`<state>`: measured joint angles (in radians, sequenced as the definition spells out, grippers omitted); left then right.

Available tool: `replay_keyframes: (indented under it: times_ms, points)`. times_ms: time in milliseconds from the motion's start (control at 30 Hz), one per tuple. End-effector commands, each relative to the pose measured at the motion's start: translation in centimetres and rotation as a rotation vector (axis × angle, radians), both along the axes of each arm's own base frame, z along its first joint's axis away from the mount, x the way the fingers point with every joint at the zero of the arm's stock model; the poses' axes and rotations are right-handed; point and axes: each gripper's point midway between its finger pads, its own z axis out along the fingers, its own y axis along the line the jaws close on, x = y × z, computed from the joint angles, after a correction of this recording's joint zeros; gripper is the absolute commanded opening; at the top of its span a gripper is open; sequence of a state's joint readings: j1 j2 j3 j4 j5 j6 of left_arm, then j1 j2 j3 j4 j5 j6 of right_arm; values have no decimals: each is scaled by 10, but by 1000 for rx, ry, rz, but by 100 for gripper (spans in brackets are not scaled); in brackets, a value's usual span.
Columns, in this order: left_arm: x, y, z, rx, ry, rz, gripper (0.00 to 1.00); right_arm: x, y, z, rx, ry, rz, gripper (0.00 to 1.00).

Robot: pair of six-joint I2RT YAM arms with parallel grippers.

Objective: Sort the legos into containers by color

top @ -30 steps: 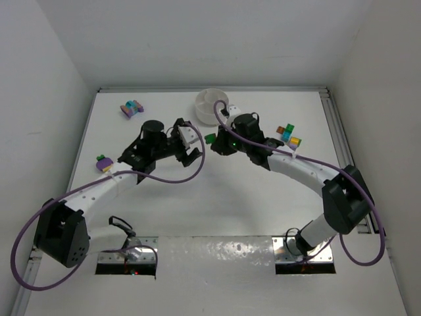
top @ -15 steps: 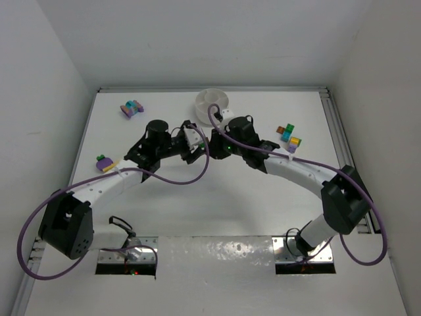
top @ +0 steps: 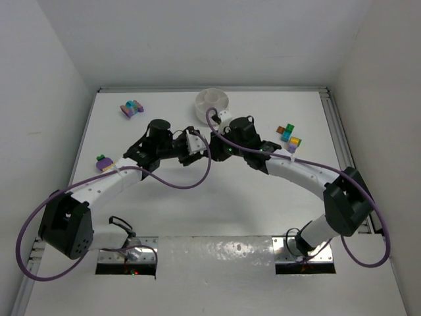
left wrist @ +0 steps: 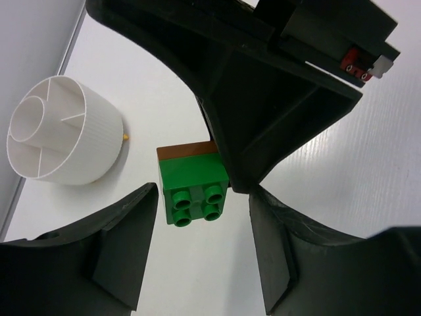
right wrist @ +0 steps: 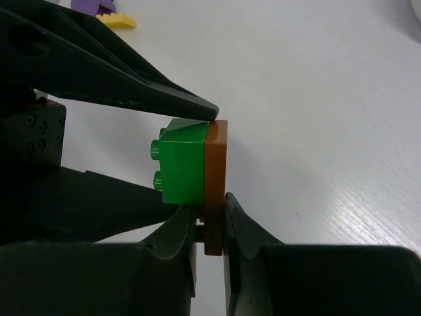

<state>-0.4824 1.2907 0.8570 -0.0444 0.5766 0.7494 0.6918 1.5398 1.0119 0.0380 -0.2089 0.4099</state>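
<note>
A green brick (left wrist: 194, 194) is stuck face to face with a thin orange-brown brick (right wrist: 216, 178), and the pair is held off the worktop (top: 217, 197) near the middle of its far edge, just in front of the white dish (left wrist: 79, 151). The right gripper (right wrist: 210, 220) is pinched tight on the lower edge of the orange-brown brick. The left gripper (left wrist: 202, 197) is spread wide with a finger on either side of the green brick, not yet clamped on it. This looks like the separating step. Next, the left gripper should close squarely on the green brick and pull or twist it free without either grip slipping. Other bricks (top: 288, 135) wait by the worktop's edges.
</note>
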Motion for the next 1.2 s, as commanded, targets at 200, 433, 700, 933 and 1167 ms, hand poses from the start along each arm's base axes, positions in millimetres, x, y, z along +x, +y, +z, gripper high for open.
replay_keyframes:
  times_ms: [200, 433, 700, 933, 1167]
  points:
    - [1, -5, 26, -40, -56, -38, 36, -10, 2, 18, 27, -55, 52, 0]
    - [6, -9, 33, -91, -55, -5, 45, -8, 2, 18, 33, -57, 41, 0]
    - [10, -14, 32, -136, -50, 18, 43, -7, 4, 20, 42, -59, 41, 0]
    - [11, -13, 26, -118, -34, 27, 0, -8, 1, 17, 33, -53, 24, 0]
    - [42, 16, 36, -102, -7, 291, 0, 18, -74, -45, -17, 158, -295, 0]
